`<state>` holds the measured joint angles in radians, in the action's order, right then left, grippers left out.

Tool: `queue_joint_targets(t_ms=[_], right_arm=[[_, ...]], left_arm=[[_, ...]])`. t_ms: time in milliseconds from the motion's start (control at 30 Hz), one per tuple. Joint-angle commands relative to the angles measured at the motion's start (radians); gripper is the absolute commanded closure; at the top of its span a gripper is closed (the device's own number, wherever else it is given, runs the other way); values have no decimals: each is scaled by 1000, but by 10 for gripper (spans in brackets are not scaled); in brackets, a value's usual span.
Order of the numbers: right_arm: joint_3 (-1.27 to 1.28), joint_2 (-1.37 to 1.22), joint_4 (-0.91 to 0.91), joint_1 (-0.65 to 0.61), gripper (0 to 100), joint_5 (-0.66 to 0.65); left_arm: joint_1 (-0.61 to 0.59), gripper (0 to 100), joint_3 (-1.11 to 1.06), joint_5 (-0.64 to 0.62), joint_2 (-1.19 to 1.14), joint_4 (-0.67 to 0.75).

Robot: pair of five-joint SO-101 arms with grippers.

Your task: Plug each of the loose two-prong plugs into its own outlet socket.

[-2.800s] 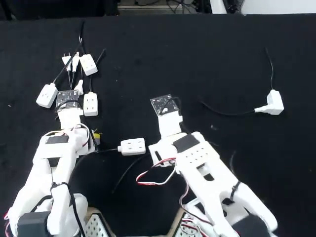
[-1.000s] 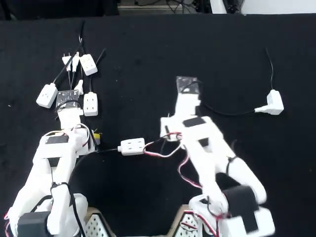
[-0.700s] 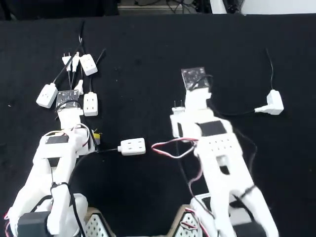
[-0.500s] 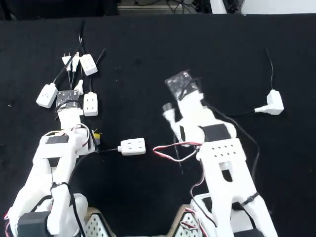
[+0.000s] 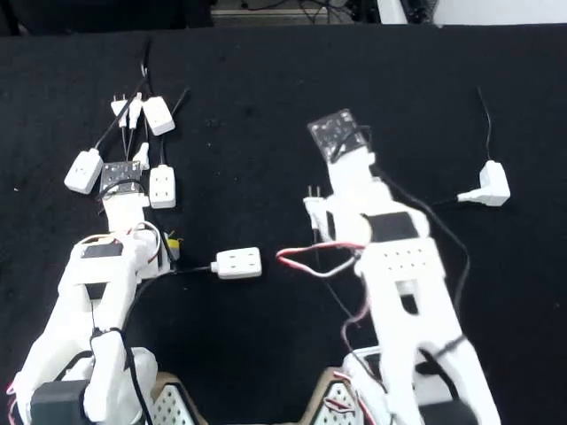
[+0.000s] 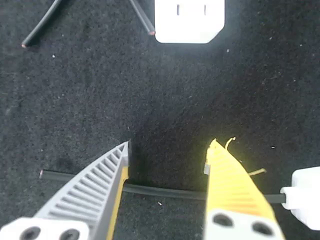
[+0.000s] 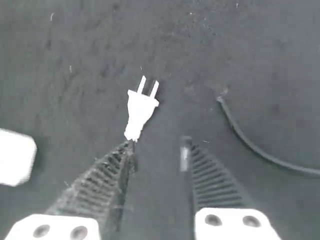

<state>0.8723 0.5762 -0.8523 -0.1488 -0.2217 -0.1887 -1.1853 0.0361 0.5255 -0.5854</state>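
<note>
both hands open, a plug ahead of the right hand

the right hand (image 7: 158, 144) is spread open with nothing between its fingers. a white two-prong plug (image 7: 140, 110) lies on the black desk (image 7: 240, 45) just ahead of it. its prongs point away, and its cord end only lines up in view with the tip of one finger (image 7: 102, 180). a black cable (image 7: 250, 147) curves past the other finger, apart from it. in the high view the plug (image 5: 312, 202) sits just beside the right arm (image 5: 399, 257), with its prongs toward the far edge of the desk.

the left hand (image 6: 169, 145) is open too. its two fingers straddle a thin black cord (image 6: 165, 191) that lies flat on the desk, and they are not closed on it. the cord runs to a white body (image 6: 305, 192) at the edge of that view; what it is i cannot tell. beyond the fingertips lies a slotted socket (image 6: 189, 17) with its slots facing up and nothing plugged in.

in the high view the left arm (image 5: 97, 274) sits at the near left. a middle socket (image 5: 237, 263) lies on the desk between the two arms, well apart from the plug by the right arm. a cluster of white sockets (image 5: 159, 115) and small plugs (image 5: 120, 108) lies at the far left on black leads. an angled white plug (image 5: 492, 184) lies alone at the far right on its own cable.
</note>
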Motion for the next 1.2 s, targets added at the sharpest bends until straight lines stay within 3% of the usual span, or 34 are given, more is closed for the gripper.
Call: queue_joint_targets(t_ms=[0, 167, 333, 467, 733, 1000, 1167], right_arm=[[-33, -157, 126, -48, 828, 133], [-142, -406, 143, -112, 828, 147], [-165, -481, 155, -158, 828, 141], [-156, -492, 222, -146, 828, 129], [-124, -567, 350, -77, 828, -44], [-156, -608, 342, -77, 828, -43], [-173, -615, 342, -11, 828, -43]], left_arm=[[-10, 752, 2, -8, 25, 8], [-12, 752, 2, -8, 25, 8], [-12, 752, 2, -8, 25, 8], [-10, 752, 4, -8, 25, 8], [-10, 752, 4, -8, 25, 8], [-10, 752, 2, -8, 25, 8], [-10, 752, 2, -8, 25, 8]])
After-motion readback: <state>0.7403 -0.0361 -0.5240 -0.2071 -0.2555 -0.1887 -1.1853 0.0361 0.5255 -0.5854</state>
